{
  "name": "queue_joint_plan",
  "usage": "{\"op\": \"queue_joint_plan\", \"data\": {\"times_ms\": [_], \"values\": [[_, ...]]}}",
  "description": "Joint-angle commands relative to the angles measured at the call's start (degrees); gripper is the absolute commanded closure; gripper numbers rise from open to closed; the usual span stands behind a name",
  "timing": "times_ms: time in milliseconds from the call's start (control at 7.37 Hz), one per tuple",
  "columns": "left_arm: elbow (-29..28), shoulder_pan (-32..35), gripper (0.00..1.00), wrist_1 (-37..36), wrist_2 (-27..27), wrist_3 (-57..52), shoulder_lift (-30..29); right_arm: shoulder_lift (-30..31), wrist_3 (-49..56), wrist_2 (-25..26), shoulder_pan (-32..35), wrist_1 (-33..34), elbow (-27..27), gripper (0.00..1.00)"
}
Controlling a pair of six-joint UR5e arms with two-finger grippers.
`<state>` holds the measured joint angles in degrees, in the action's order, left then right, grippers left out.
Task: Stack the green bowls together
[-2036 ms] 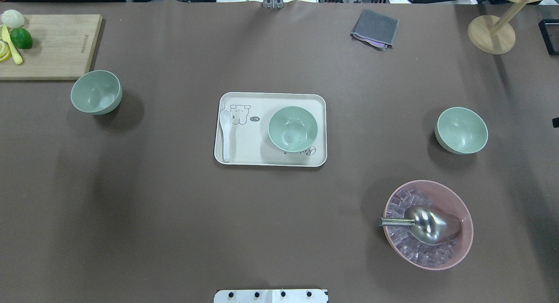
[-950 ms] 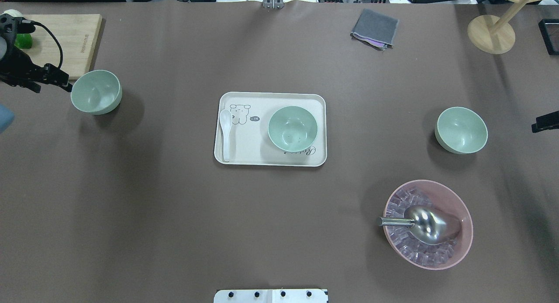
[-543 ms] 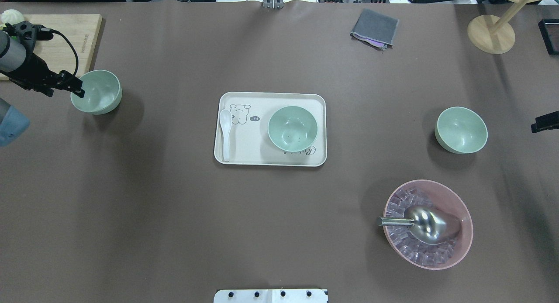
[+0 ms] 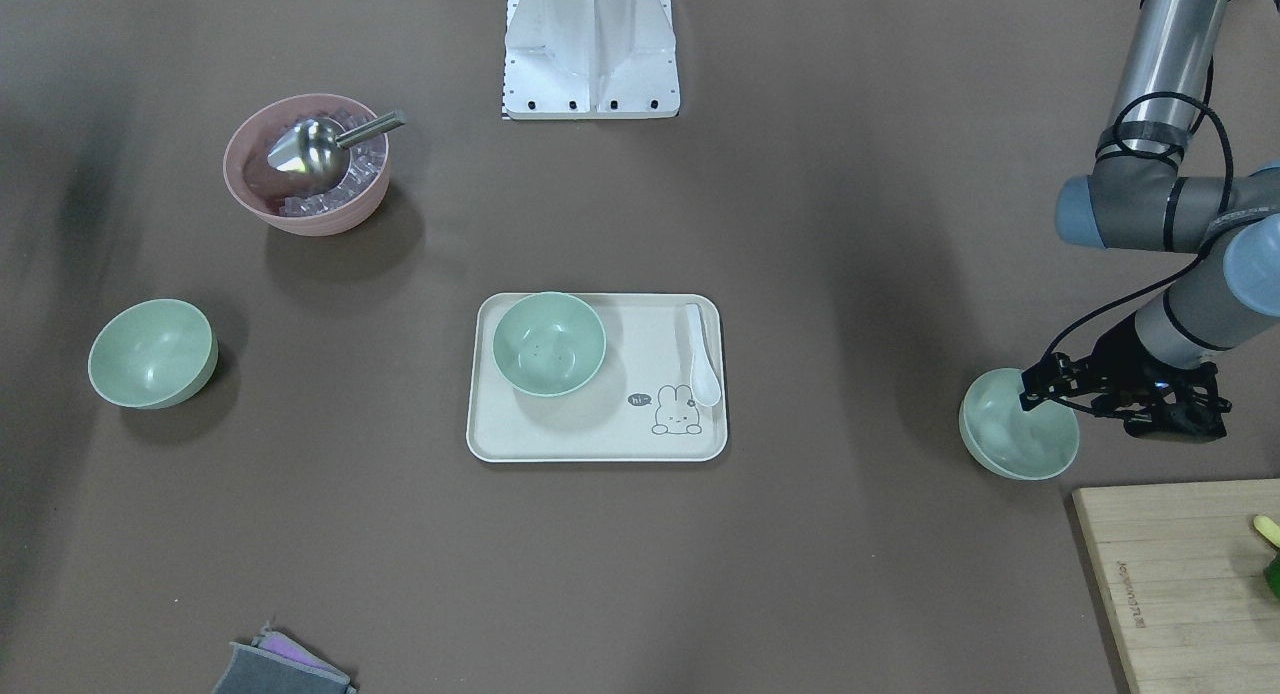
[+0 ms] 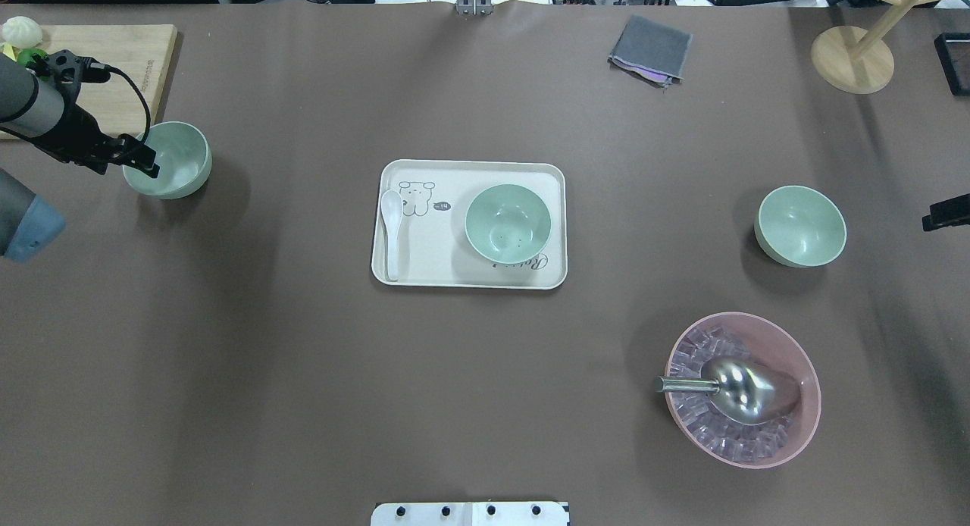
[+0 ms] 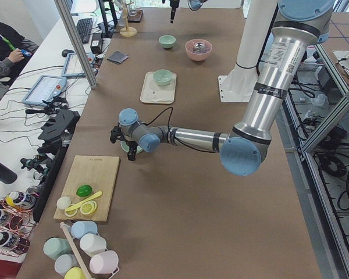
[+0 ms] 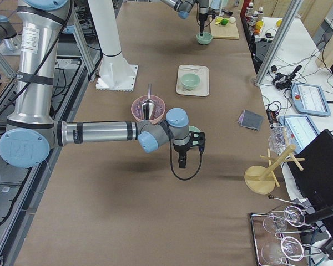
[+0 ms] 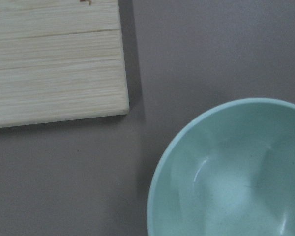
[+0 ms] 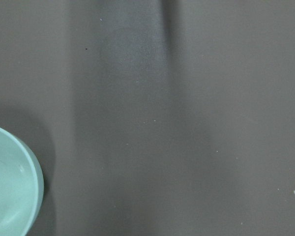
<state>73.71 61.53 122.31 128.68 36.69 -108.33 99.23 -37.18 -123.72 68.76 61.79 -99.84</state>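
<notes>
Three green bowls [image 5: 508, 223]: light, hard, smooth. Pinch the rim.
The left gripper [image 5: 145, 162] is at the left bowl's [image 5: 173, 158] rim. The middle bowl sits on the tray [image 5: 455, 277]. The right bowl [image 5: 800, 226] is near the right gripper [image 5: 938, 216]. Both grippers' fingers are open.

Even, diffuse light falls from above on a matte brown tabletop [image 5: 318, 374]. Soft-edged shadows lie beside each green bowl [image 5: 800, 226] and the pink bowl [image 5: 805, 363]; broad faint bands of shadow cross the surface. Bright glints sit on the metal scoop [image 5: 746, 389]. Fixed views are sharp; in the left wrist view the cutting board [image 8: 54, 59] and bowl rim look slightly soft.
</notes>
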Motion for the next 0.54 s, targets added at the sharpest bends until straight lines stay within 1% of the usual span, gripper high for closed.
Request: {"op": "queue_joint_plan", "data": {"times_ms": [0, 136, 271, 407], "values": [[-0.1, 0.0, 0.11, -0.1, 0.0, 0.0, -0.4, 0.0, 0.0, 0.1, 0.0, 0.0, 0.0, 0.00], [-0.2, 0.0, 0.39, -0.1, 0.0, 0.0, -0.6, 0.0, 0.0, 0.1, 0.0, 0.0, 0.0, 0.00], [-0.2, 0.0, 0.77, 0.0, 0.0, -0.3, -0.6, -0.1, 0.0, 0.1, 0.0, 0.1, 0.0, 0.00], [-0.2, 0.1, 1.00, 0.0, 0.0, -0.5, -0.6, -0.2, 0.0, 0.0, 0.0, 0.1, 0.0, 0.00]]}}
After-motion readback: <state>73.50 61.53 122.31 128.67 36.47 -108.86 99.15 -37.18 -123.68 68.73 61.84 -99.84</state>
